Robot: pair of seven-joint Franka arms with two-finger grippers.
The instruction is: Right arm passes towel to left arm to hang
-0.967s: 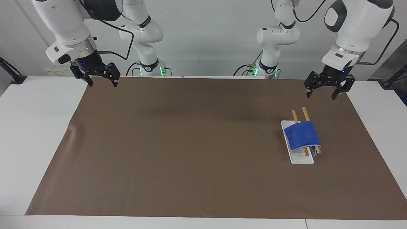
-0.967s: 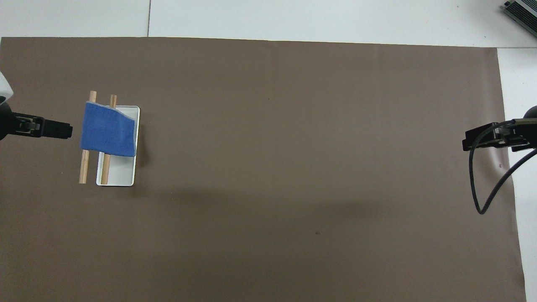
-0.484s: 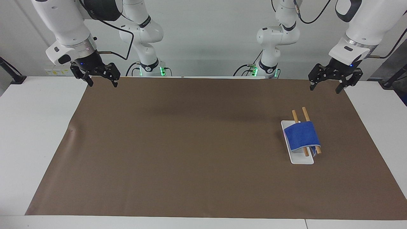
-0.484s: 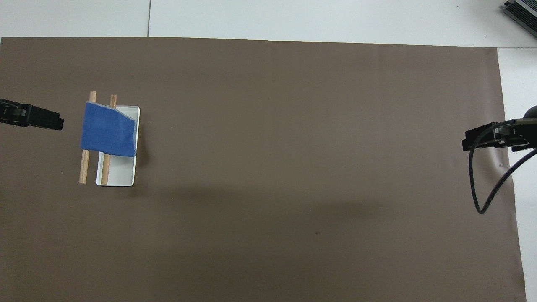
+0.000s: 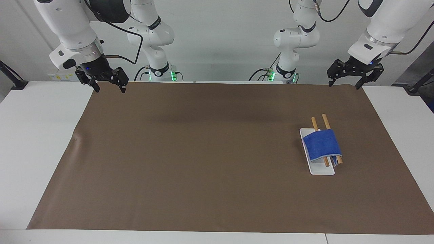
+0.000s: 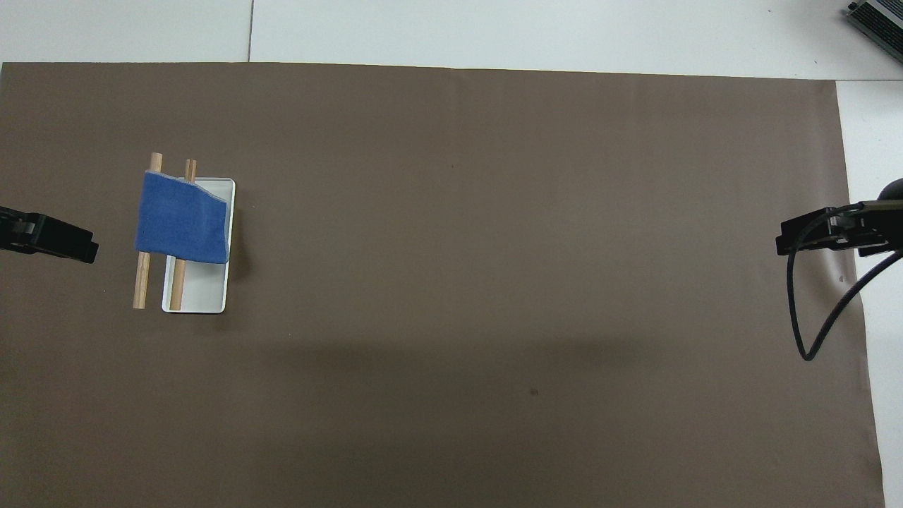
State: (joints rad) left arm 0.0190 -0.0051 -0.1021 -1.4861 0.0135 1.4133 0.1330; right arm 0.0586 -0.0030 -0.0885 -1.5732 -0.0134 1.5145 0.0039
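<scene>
Pulling the left gripper (image 5: 354, 75) up and back toward its base over the last second, I left the towel (image 5: 321, 145) behind, draped over the two wooden rods (image 5: 326, 121) of the rack, whose white base (image 5: 320, 169) sat on the brown mat (image 5: 203, 152) toward the left arm's end of the table. The towel had not shifted through that retreat, and nothing touched it. The left gripper's fingers (image 5: 331, 79) stood apart and empty, raised over the mat's left-arm end, beside the rack. The right gripper (image 5: 105, 80) waited with its fingers spread, holding nothing, over the middle of the mat's edge at the right arm's end, unmoved through the same second. I judged the hanging done: the cloth sat across both rods and both arms had cleared away, so only parking was left for me.
</scene>
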